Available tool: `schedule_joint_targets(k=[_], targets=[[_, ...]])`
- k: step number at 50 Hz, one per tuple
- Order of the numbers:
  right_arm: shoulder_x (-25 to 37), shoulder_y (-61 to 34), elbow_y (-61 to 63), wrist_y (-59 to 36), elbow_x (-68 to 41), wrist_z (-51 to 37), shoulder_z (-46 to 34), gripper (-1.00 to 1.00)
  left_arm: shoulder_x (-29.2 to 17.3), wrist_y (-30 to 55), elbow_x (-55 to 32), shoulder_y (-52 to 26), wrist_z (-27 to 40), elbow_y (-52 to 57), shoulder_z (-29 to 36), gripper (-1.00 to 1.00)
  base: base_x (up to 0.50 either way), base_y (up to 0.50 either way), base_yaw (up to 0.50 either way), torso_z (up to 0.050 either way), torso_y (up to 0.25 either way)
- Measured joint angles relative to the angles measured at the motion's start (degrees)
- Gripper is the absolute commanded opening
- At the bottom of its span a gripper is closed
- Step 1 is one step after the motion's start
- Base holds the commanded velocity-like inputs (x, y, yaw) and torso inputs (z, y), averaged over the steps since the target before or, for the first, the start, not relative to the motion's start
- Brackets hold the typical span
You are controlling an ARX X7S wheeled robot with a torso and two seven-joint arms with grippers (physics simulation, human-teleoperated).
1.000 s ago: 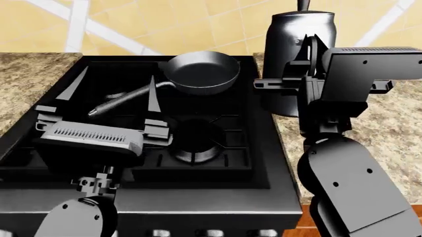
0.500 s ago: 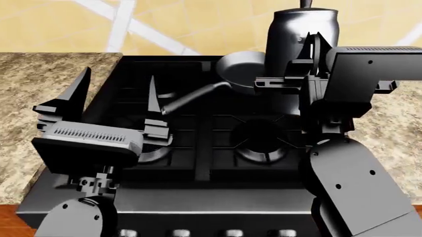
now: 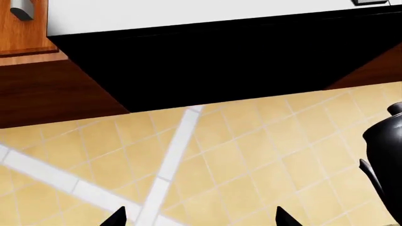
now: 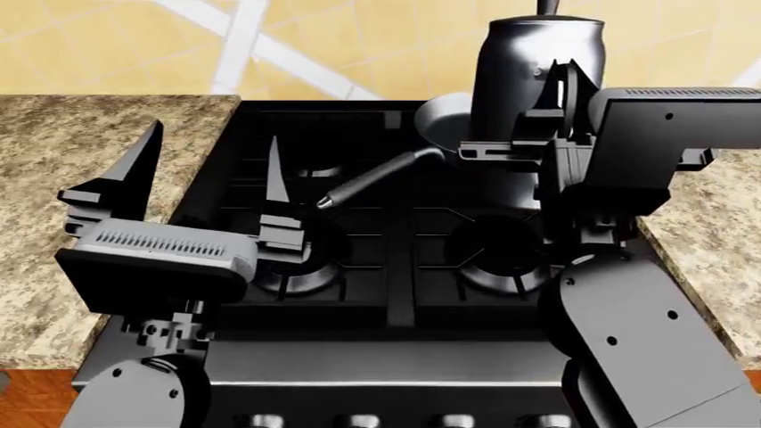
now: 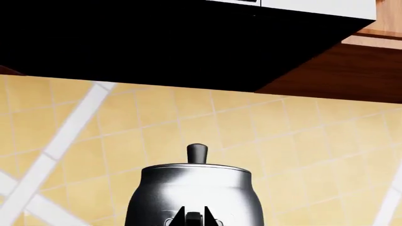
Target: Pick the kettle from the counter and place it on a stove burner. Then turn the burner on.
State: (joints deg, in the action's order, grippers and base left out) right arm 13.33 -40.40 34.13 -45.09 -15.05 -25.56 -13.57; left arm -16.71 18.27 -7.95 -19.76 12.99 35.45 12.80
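Kettle up at one o'clock in the head view, upright, above the rear right part of the stove, in front of the yellow tiled wall. Right gripper pressed against its near side, fingers drawn close together on the thin side handle, so gripping the kettle. In the right wrist view, kettle dead ahead with its black lid knob on top. Frying pan just beside the kettle at nine o'clock of it, long handle slanting toward seven o'clock. Front right burner at six o'clock of the kettle, bare. Left gripper at nine o'clock, fingers spread wide, holding nothing, above the stove's left edge. Speckled tabletop on both sides of the stove.
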Motion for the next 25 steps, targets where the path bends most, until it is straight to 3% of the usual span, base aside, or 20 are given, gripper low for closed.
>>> schedule_joint_targets(k=[25], targets=[[0.14,2.38,-1.71,2.59,-0.5,-0.29,-0.59,-1.0,-0.51,-0.14,-0.42,-0.04,0.57,0.07,0.27,1.0,0.0,0.0,0.0,0.0,0.0]])
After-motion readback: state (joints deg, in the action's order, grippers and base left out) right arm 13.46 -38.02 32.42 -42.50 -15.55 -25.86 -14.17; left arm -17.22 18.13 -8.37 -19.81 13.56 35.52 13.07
